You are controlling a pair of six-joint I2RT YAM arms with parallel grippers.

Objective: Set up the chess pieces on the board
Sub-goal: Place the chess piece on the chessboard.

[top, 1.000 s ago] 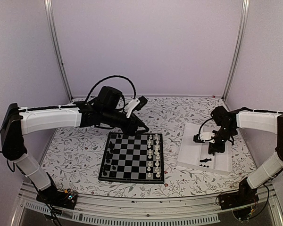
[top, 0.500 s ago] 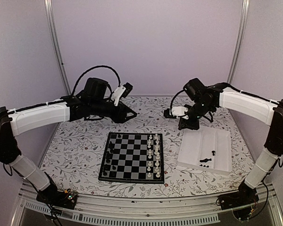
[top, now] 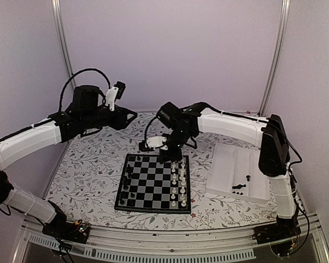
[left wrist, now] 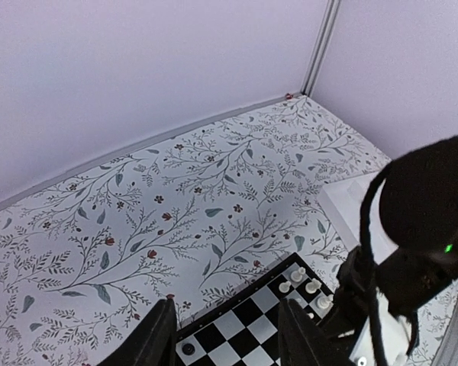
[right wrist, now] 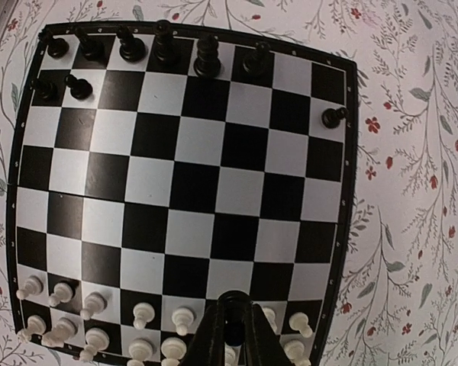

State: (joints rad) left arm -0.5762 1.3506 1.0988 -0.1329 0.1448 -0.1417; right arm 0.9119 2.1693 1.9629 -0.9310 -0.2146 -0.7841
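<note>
The board [top: 153,183] lies in the middle of the table. Black chess pieces [right wrist: 165,43] stand along its left side, several in the back row and three in the row in front of it. White pieces [right wrist: 143,311] fill the right side. My right gripper [right wrist: 240,306] hovers above the white rows near the board's far edge, shut on a small black chess piece [right wrist: 240,299]. In the top view this gripper [top: 165,156] sits over the far right part of the board. My left gripper [left wrist: 227,305] hangs open and empty, high behind the board's far left corner [left wrist: 248,319].
A white tray [top: 225,175] lies right of the board with a few loose black pieces [top: 240,187] in it. The right arm [left wrist: 420,229] fills the right of the left wrist view. Flowered cloth covers the table; walls close in behind and beside.
My right arm has swung from the tray leftward to the board's far edge, carrying the black piece. My left arm has drawn back left and upward, away from the board.
</note>
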